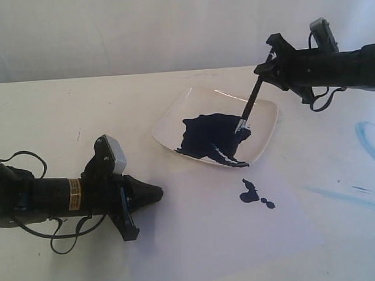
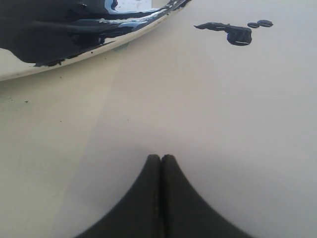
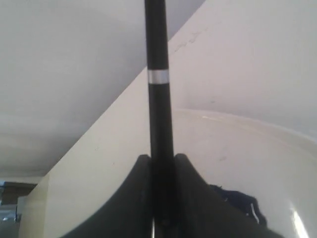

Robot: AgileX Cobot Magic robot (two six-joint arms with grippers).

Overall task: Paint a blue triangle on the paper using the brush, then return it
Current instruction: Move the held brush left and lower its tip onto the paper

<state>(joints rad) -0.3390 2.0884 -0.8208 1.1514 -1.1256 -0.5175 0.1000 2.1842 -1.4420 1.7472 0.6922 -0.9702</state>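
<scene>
The step in hand looks like loading paint. The right claw pinches the brush high on its black handle. The right wrist view shows a finger pressed against each side of the stick. The brush slants down and to the left, with its bristle end in the dark paint pool in the white dish.

No blue triangle shows anywhere yet, so I judge the painting has not begun. The paper lies on the near side of the dish, a faint lavender sheet on the white worktop. Whether the dish sits on the paper's far edge I cannot tell.

The next move calls for lifting the wet tip clear of the dish rim and carrying it toward the near side to a bare stretch of paper. There it should be set down lightly for the first stroke. A loaded brush may drip on the way.

A few small dark blobs already lie on the paper just near of the dish, and the outline should avoid them. The left claw is pressed together and empty. It rests low at the paper's left margin and narrows the free room on that side. Pale blue smears mark the worktop far to the right, off the sheet.
</scene>
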